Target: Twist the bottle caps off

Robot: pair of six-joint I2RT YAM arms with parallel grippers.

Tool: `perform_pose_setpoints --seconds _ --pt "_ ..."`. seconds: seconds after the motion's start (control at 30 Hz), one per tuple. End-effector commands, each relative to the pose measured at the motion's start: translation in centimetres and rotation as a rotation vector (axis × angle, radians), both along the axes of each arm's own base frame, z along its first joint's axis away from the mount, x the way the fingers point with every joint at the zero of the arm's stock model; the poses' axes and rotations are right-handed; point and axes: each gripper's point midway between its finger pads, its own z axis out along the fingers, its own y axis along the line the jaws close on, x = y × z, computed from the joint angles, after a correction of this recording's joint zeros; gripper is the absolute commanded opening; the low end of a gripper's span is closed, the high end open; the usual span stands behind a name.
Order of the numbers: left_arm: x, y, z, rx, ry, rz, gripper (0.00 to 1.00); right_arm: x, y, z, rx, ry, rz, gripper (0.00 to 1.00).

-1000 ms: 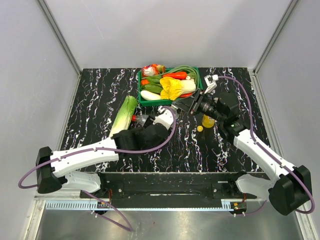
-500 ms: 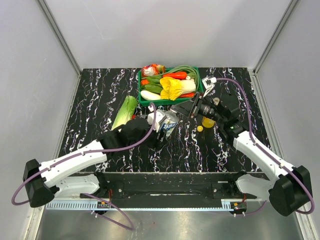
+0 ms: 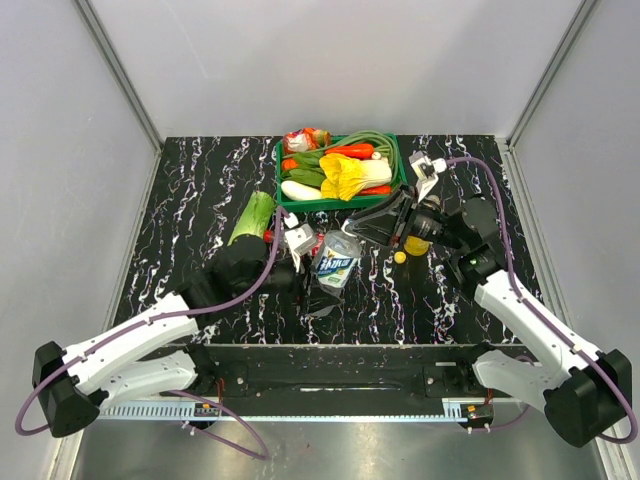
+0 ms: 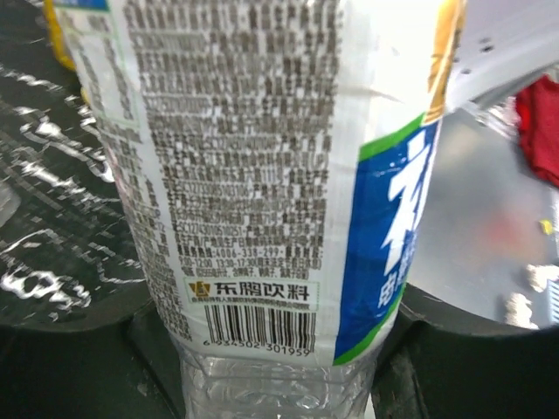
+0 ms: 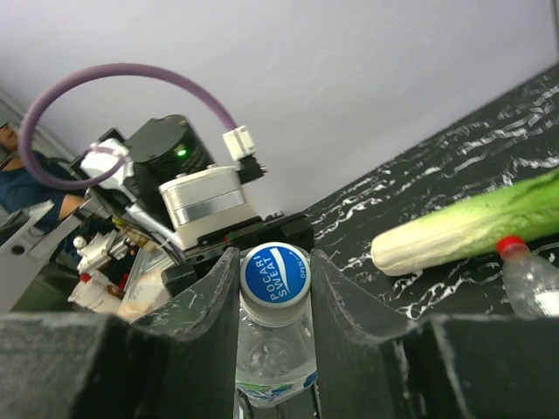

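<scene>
Two arms on one bottle (image 4: pixel 244 175). The left end effector (image 4: pixel 279 362) clamps the labelled body and holds it tilted over the worktop (image 3: pixel 200 200). The right end effector (image 5: pixel 275 301) pinches the blue-and-white cap (image 5: pixel 275 272) from both sides. It's thin clear plastic, so I'd guess light and squashy, and it'll buckle if squeezed hard. The glossy label could slip when twisted. The cap looks stiff, so its side wall is the spot to grab.

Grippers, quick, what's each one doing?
Left gripper: closed, holding the clear plastic bottle with blue-and-white label.
Right gripper: closed on that bottle's blue-topped white round cap.
</scene>
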Motion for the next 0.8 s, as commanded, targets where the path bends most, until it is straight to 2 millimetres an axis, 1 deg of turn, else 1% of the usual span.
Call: perform_pose_setpoints --seconds 0.0,0.2,0.37,0.4,0.6,0.63,0.67,0.7,0.73,0.77 --pt "-3.3 -1.0 6.1 -0.236 -0.085 -0.208 0.28 -3.3 -0.5 3.3 0.068 -0.164 0.098 0.00" --pt "-6.0 -1.0 9.0 -0.340 -0.089 -0.370 0.28 -5.4 -0.8 4.5 0.115 -0.246 0.186 0.00" --pt "-7.5 -0.9 10.1 -0.382 -0.082 -0.477 0.29 -6.3 -0.9 4.8 0.138 -0.281 0.233 0.00" --pt "-7.6 -1.0 10.1 -0.381 -0.075 -0.486 0.29 -6.3 -0.9 5.0 0.144 -0.278 0.229 0.00" --pt "-7.0 -1.6 9.3 -0.356 -0.047 -0.476 0.29 -4.6 -0.8 4.7 0.117 -0.209 0.139 0.00" --pt "-6.9 -1.6 9.2 -0.349 -0.046 -0.470 0.29 -4.5 -1.0 4.9 0.120 -0.207 0.117 0.02" --pt "-6.8 -1.7 9.0 -0.343 -0.044 -0.461 0.29 -4.3 -1.1 5.0 0.121 -0.192 0.090 0.25" --pt "-6.7 -1.6 8.9 -0.338 -0.048 -0.456 0.29 -3.8 -1.3 5.0 0.119 -0.186 0.054 0.58" --pt "-6.7 -1.6 9.0 -0.338 -0.047 -0.452 0.29 -3.5 -1.5 5.1 0.124 -0.182 0.013 0.80" --pt "-6.7 -1.6 8.7 -0.333 -0.043 -0.453 0.29 -3.3 -1.8 5.3 0.130 -0.184 -0.014 0.98"
